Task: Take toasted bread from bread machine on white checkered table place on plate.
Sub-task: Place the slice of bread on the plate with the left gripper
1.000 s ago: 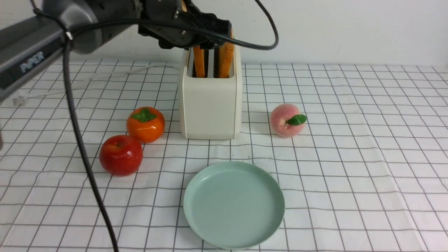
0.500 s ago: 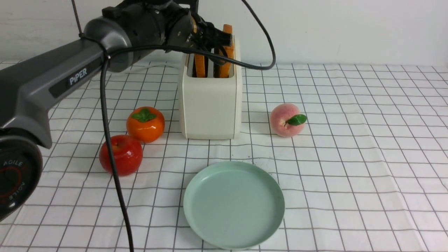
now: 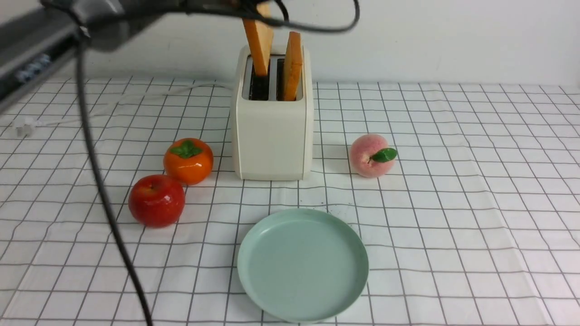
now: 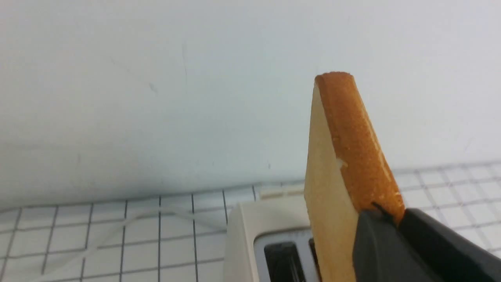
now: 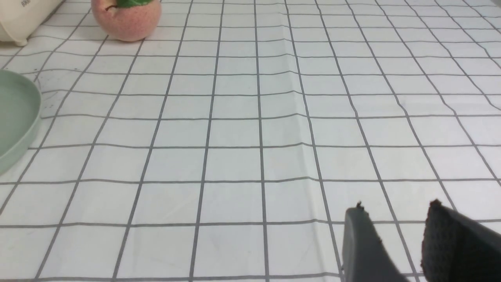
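One slice of toasted bread (image 3: 258,41) leans just above the left slot of the cream bread machine (image 3: 272,136), its lower end just clear. My left gripper (image 4: 387,213) is shut on the crust edge of that slice (image 4: 344,156); in the front view it is mostly cut off at the top. A second slice (image 3: 292,65) stands in the right slot. The mint-green plate (image 3: 302,265) lies empty in front of the bread machine on the white checkered table (image 3: 453,203). My right gripper (image 5: 395,207) hovers open over bare cloth, to the right of the plate (image 5: 15,113).
An orange persimmon (image 3: 188,160) and a red apple (image 3: 157,200) sit left of the bread machine, a peach (image 3: 369,155) to its right. The left arm's black cable (image 3: 104,190) hangs down over the left side. A white cord (image 3: 136,90) trails behind.
My left gripper has shut on the left slice and risen, drawing it up out of its slot. The arm has lifted toward the frame's top. The right arm is unchanged.
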You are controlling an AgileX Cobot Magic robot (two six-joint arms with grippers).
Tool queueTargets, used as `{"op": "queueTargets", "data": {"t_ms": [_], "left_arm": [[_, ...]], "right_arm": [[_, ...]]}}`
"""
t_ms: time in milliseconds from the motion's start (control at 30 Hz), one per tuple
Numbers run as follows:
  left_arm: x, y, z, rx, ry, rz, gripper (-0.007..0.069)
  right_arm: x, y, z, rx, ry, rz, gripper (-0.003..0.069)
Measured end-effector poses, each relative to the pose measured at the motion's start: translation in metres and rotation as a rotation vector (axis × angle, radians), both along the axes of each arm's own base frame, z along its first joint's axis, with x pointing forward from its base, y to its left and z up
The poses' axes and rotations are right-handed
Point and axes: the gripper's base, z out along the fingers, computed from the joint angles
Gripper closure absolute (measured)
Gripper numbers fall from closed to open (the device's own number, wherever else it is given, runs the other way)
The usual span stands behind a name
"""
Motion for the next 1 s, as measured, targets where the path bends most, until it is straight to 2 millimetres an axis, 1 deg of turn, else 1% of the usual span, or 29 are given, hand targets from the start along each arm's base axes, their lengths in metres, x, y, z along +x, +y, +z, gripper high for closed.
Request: {"op": "queueTargets", "data": {"t_ms": [33,67,100,133,167,200,233,267,300,333,433,467,500,533,567,600,633,667,767,800,867,933,1000], "left_arm": [[-0.006,0.003,0.009,-0.008,-0.014,0.001,0.0592],[-0.032,0.015,0.037,-0.030,-0.012,0.011,0.0592],[-0.049,0.023,0.051,-0.035,0.006,0.010,0.0592],[-0.062,0.028,0.059,-0.035,0.031,0.003,0.0592],[-0.081,0.034,0.064,-0.023,0.083,-0.020,0.0592],[-0.084,0.035,0.066,-0.023,0.088,-0.026,0.0592],[-0.105,0.040,0.062,0.009,0.173,-0.084,0.0592],[-0.116,0.040,0.055,0.016,0.227,-0.128,0.0592],[-0.121,0.040,0.055,0.005,0.239,-0.145,0.0592],[-0.135,0.037,0.037,-0.004,0.322,-0.228,0.0592],[-0.153,0.028,-0.013,-0.028,0.459,-0.377,0.0592],[-0.158,0.026,-0.022,-0.061,0.476,-0.413,0.0592],[-0.164,0.021,-0.052,-0.075,0.525,-0.471,0.0592],[-0.166,0.019,-0.067,-0.096,0.537,-0.497,0.0592],[-0.169,0.016,-0.090,-0.124,0.564,-0.530,0.0592],[-0.169,0.014,-0.107,-0.145,0.574,-0.542,0.0592],[-0.169,0.014,-0.110,-0.161,0.582,-0.536,0.0592],[-0.167,0.012,-0.128,-0.175,0.571,-0.543,0.0592],[-0.157,0.007,-0.152,-0.222,0.550,-0.528,0.0592],[-0.157,0.007,-0.152,-0.223,0.548,-0.529,0.0592],[-0.148,0.002,-0.164,-0.224,0.543,-0.536,0.0592],[-0.143,0.001,-0.172,-0.222,0.549,-0.534,0.0592],[-0.131,0.003,-0.190,-0.254,0.596,-0.508,0.0592]], "right_arm": [[0.000,0.000,0.000,0.000,0.000,0.000,0.0419],[0.000,0.000,0.000,0.000,0.000,0.000,0.0419],[0.000,0.000,0.000,0.000,0.000,0.000,0.0419],[0.000,0.000,0.000,0.000,0.000,0.000,0.0419],[0.000,0.000,0.000,-0.001,0.000,0.000,0.0419],[0.000,0.000,0.000,-0.001,0.000,0.000,0.0419],[0.000,0.000,0.000,-0.001,0.000,0.000,0.0419],[0.000,0.000,0.000,-0.001,0.000,0.000,0.0419],[0.000,0.000,0.000,-0.001,0.000,0.000,0.0419],[0.000,0.000,0.000,-0.001,0.000,0.000,0.0419],[0.000,0.000,0.000,-0.001,0.000,0.000,0.0419],[0.000,0.000,0.000,-0.001,0.000,0.000,0.0419],[0.000,0.000,0.000,-0.002,0.000,0.001,0.0419],[0.000,0.000,0.000,-0.002,0.000,0.001,0.0419],[0.000,0.000,0.000,-0.002,0.000,0.001,0.0419],[0.000,0.000,0.000,-0.002,0.000,0.001,0.0419],[0.000,0.000,0.000,-0.002,0.000,0.001,0.0419],[0.000,0.000,0.000,-0.002,0.000,0.001,0.0419],[0.000,0.000,0.000,-0.002,0.000,0.001,0.0419],[0.000,0.000,0.000,-0.002,0.000,0.001,0.0419],[0.000,0.000,0.000,-0.002,0.000,0.001,0.0419],[0.000,0.000,0.000,-0.002,0.000,0.001,0.0419],[0.000,0.000,0.000,-0.002,0.000,0.001,0.0419]]}}
